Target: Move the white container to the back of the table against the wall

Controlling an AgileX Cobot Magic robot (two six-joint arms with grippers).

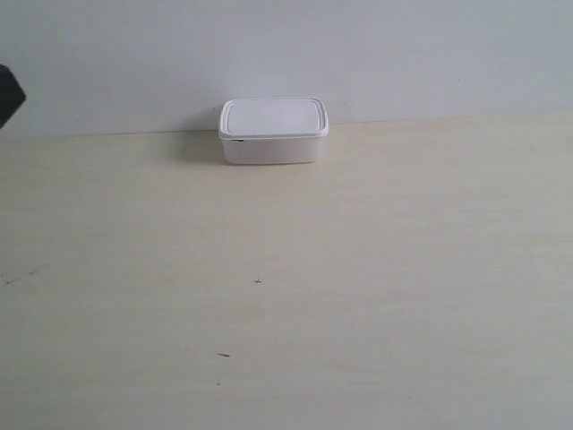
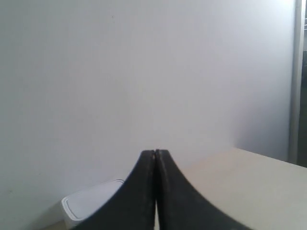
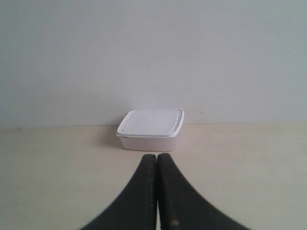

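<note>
A black angular shape (image 1: 8, 95) juts in at the exterior view's left edge, cropped too much to tell what it is. The left wrist view shows a grey upright strip (image 2: 297, 81) with a darker band (image 2: 304, 120) touching its outer side. A tiny cross mark (image 1: 258, 281) and a short dark fleck (image 1: 223, 355) sit apart on the table (image 1: 430, 269).
</note>
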